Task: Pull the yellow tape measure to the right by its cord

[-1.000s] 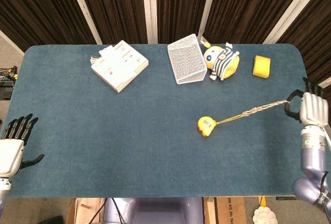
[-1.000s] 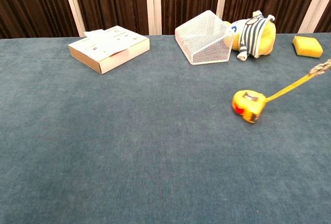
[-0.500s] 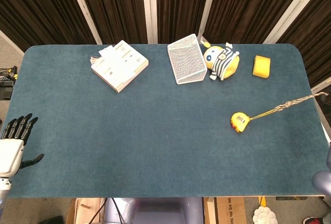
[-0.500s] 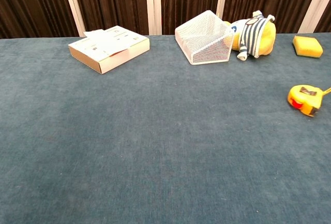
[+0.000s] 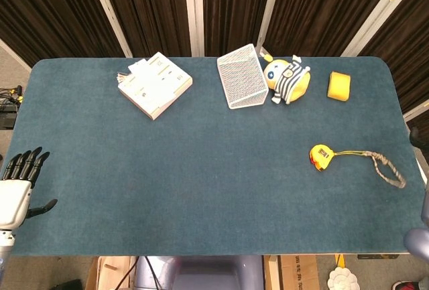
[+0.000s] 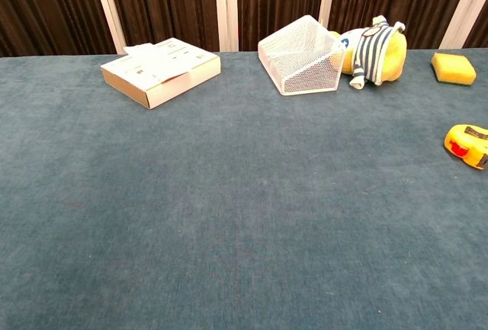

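The tape measure [image 5: 320, 157] rests near the table's [image 5: 201, 189] right edge, its cord [image 5: 382, 167] slack and ungrasped, so we judge the pull done; our left hand [image 5: 17, 193] is empty with fingers spread, and our right hand is out of sight.

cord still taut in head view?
No, the cord lies slack and curved on the table, right of the yellow tape measure.
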{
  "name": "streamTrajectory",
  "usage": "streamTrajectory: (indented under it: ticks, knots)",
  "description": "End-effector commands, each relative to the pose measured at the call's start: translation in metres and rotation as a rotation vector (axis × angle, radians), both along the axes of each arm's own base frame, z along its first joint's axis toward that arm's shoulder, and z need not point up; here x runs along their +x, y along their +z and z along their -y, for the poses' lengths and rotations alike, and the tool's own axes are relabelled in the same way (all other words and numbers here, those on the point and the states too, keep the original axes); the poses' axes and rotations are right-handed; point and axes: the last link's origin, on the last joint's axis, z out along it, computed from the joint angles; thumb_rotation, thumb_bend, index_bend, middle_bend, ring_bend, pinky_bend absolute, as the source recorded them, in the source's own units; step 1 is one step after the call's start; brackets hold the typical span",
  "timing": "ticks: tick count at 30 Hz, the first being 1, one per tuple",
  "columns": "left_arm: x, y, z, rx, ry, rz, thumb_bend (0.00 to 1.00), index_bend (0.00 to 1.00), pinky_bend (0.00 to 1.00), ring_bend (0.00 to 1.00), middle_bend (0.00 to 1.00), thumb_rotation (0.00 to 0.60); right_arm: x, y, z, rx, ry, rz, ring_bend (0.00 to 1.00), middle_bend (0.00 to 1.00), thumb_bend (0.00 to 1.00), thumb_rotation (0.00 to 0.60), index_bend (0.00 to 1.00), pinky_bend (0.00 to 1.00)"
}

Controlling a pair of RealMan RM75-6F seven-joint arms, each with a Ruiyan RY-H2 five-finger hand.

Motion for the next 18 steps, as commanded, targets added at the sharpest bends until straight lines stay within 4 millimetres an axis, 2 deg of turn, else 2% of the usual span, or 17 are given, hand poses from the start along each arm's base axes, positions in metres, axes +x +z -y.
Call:
streamTrajectory:
  ticks: [1,5,10,14,18]
  knots:
    - [0.0,0.0,0.0,-0.001,-0.001,0.001,0.0,0.0,0.0,0.0,0.0,0.6,0.015,-0.014,-0.008,0.028,0.058,0.016,0.0,0.0,0.45,0.6,0.0,0.0]
    - [0.001,0.0,0.0,-0.002,-0.005,0.002,0.0,0.0,0.0,0.0,0.0,0.6,0.036,-0.035,-0.029,0.087,0.14,0.079,0.0,0.0,0.42,0.6,0.0,0.0]
    - [0.001,0.001,0.001,0.0,-0.014,0.0,0.0,0.0,0.0,0.0,0.0,0.6,0.058,-0.065,-0.078,0.196,0.275,0.097,0.0,0.0,0.38,0.6,0.0,0.0]
    - [0.001,0.001,0.002,-0.003,-0.02,-0.007,0.0,0.0,0.0,0.0,0.0,0.6,0.062,-0.087,-0.119,0.264,0.345,0.1,0.0,0.0,0.37,0.6,0.0,0.0]
    - [0.0,0.002,0.002,0.002,-0.017,-0.014,0.0,0.0,0.0,0.0,0.0,0.6,0.055,-0.095,-0.146,0.291,0.389,0.051,0.0,0.0,0.37,0.6,0.0,0.0]
